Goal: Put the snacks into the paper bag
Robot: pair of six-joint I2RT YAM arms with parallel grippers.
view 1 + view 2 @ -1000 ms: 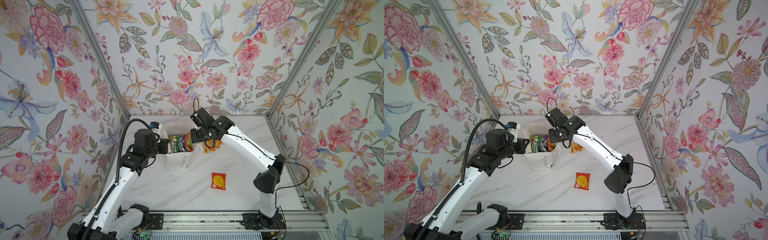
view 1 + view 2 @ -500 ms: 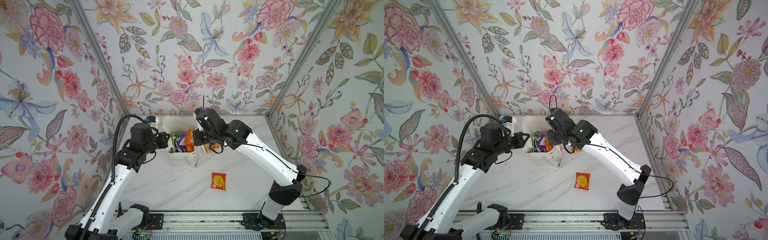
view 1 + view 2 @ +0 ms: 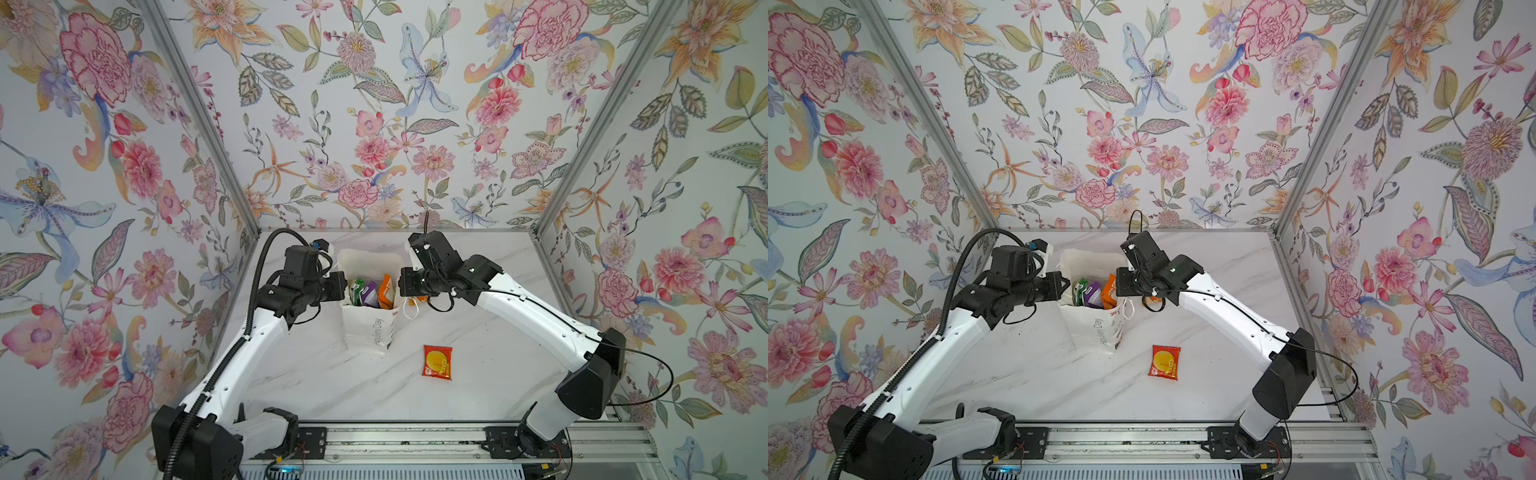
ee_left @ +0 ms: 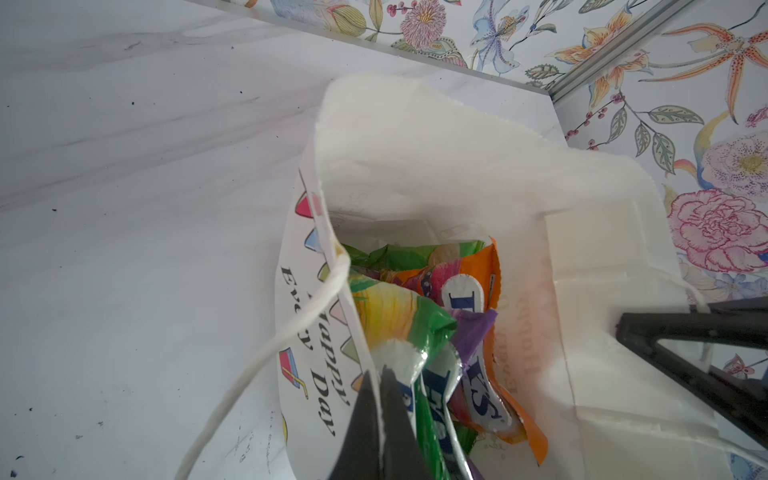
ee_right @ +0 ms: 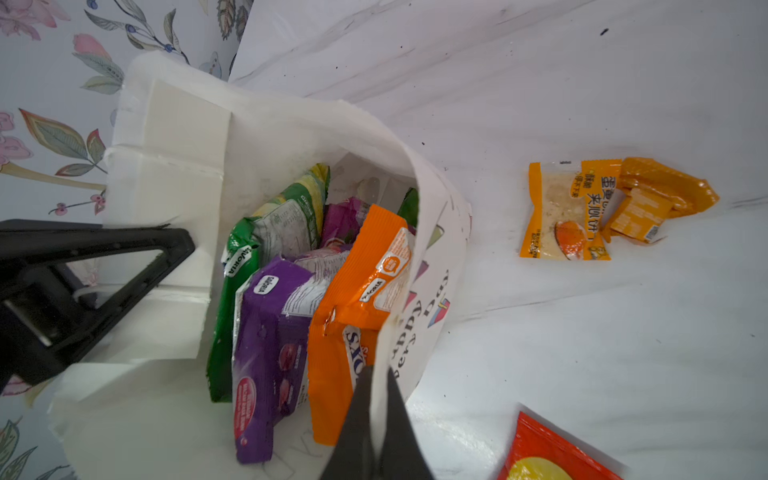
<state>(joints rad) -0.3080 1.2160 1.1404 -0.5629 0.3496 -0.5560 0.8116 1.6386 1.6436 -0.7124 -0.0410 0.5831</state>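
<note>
The white paper bag point(image 3: 368, 328) point(image 3: 1096, 328) stands upright at mid-table with its mouth spread. My left gripper point(image 3: 344, 286) point(image 4: 380, 374) is shut on its left rim. My right gripper point(image 3: 401, 282) point(image 5: 379, 374) pinches the right rim, a strip of paper between its fingers. Green point(image 5: 249, 270), purple point(image 5: 270, 332) and orange point(image 5: 357, 299) snacks stand inside the bag. A red pack point(image 3: 437, 362) point(image 3: 1165, 362) lies flat on the table in front of the bag to the right. Two small orange packs point(image 5: 565, 210) point(image 5: 660, 199) lie beside the bag, mostly hidden under my right arm in both top views.
The marble table point(image 3: 332, 386) is walled by flowered panels on three sides. A metal rail point(image 3: 415, 436) with both arm bases runs along the front edge. A white cord handle point(image 4: 291, 332) hangs outside the bag's printed face.
Both grippers have moved a little to the right with the rims in them, and the bag's mouth is about as open as before. The right arm's elbow has swung out to the right.
</note>
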